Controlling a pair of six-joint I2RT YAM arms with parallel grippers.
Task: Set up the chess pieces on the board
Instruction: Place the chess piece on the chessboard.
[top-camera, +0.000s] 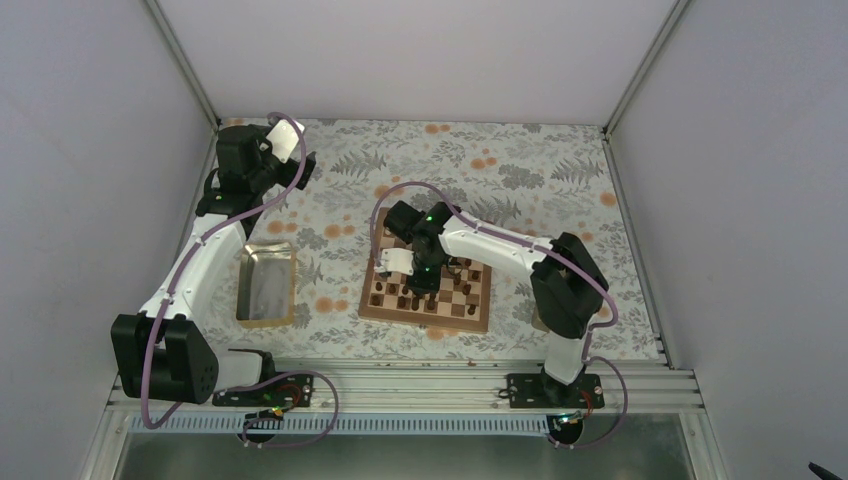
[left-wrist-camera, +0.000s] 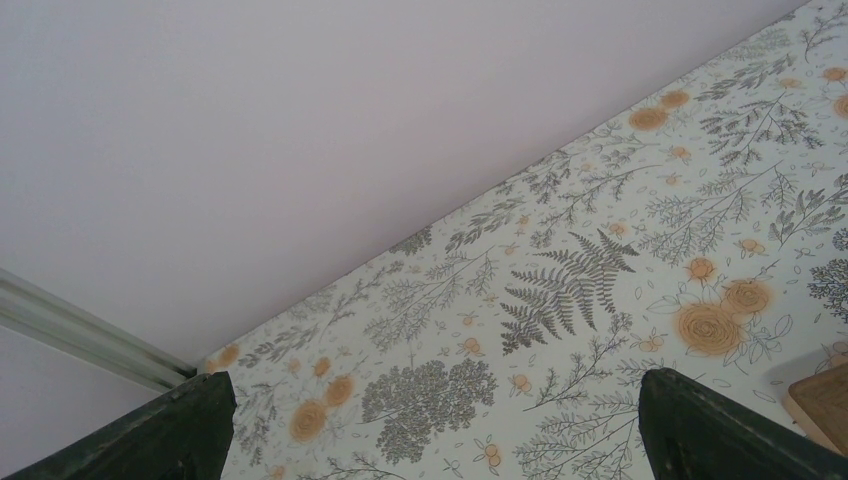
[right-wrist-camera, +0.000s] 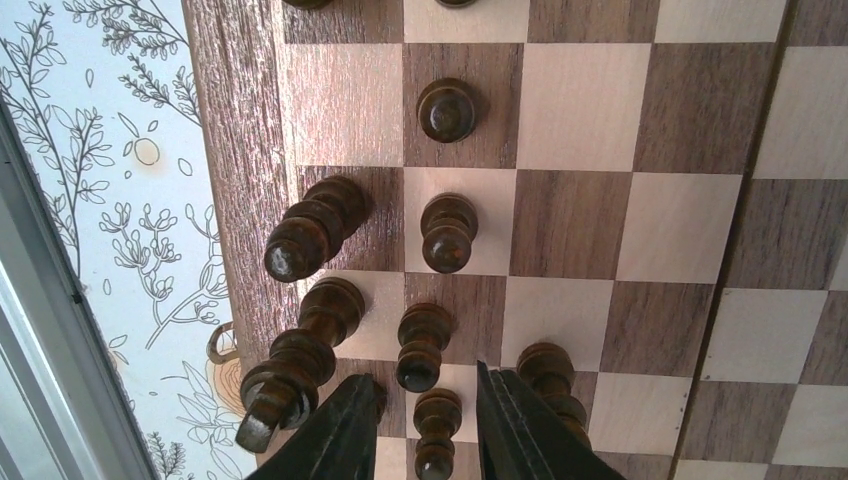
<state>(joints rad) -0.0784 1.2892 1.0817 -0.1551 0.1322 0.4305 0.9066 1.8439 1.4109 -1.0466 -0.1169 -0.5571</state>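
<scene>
Your right gripper (right-wrist-camera: 428, 385) is hovering low near the 6 o'clock edge of the board (right-wrist-camera: 640, 230). Its jaws are sitting narrow either side of a dark pawn (right-wrist-camera: 437, 435), which is standing upright at 6 o'clock in the wrist view. Whether they're actually pinching it, you cannot tell. Other dark pieces (right-wrist-camera: 445, 230) are crowding in at 12 and 9 o'clock. Your left gripper (left-wrist-camera: 437, 400) is gaping wide and empty, well apart at 10 o'clock over the worktop (top-camera: 520, 170).

Left hand (left-wrist-camera: 435, 405) spread wide over floral cloth (left-wrist-camera: 560, 300); pale wall (left-wrist-camera: 300, 130) beyond.
</scene>
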